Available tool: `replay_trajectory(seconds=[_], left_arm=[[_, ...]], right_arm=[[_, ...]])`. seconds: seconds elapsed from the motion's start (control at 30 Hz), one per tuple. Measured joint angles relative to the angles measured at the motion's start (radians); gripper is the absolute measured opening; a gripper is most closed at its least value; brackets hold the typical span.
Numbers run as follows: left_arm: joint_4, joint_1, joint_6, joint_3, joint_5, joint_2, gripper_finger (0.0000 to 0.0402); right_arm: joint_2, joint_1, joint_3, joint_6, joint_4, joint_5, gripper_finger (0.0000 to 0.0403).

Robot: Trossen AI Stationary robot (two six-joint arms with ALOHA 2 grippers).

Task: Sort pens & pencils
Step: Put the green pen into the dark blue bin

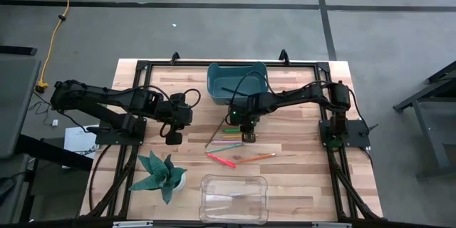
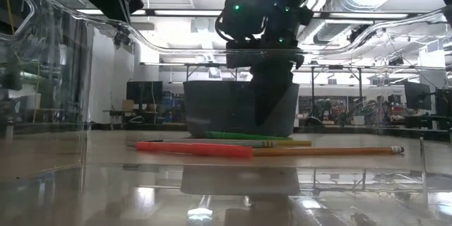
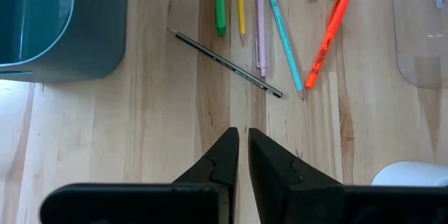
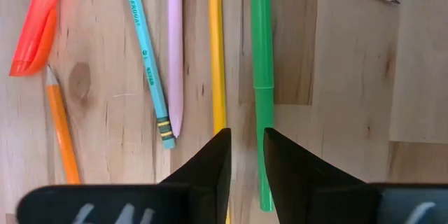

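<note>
On the wooden table lies a loose row of sticks. It holds a green pen (image 4: 260,63), a red pen (image 3: 325,38), a pink pen, and yellow (image 4: 218,56), teal (image 4: 147,63), orange (image 4: 61,133) and dark (image 3: 224,63) pencils. My right gripper (image 4: 246,140) points down over the row and is open. One fingertip stands by the green pen and the other by the yellow pencil; I cannot tell whether they touch. My left gripper (image 3: 243,136) hangs shut above bare wood, to the left of the row.
A blue-grey bin (image 1: 214,89) stands at the table's far side, just behind my right gripper. A clear plastic tub (image 1: 206,185) sits at the near edge, and a potted plant (image 1: 162,174) stands at the near left. Bare wood lies to the right of the sticks.
</note>
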Motion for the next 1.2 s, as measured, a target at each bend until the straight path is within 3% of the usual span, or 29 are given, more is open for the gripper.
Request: replay_trajectory(seconds=[0.3,0.7,1.03,1.2], left_arm=[[0.0,0.0,0.0,0.0,0.0,0.0,0.0024],[0.0,0.0,-0.014,0.0,0.0,0.0,0.0024],[-0.001,0.0,-0.015,0.0,-0.001,0.0,0.0024],[-0.001,0.0,-0.016,0.0,-0.001,0.0,0.0024]], right_arm=[[0.0,0.0,0.0,0.006,0.012,0.027,0.0118],[0.07,0.0,0.001,0.014,0.028,0.034,0.0105],[0.073,0.0,0.001,0.014,0.024,0.098,0.0104],[0.073,0.0,0.001,0.014,0.019,0.11,0.008]])
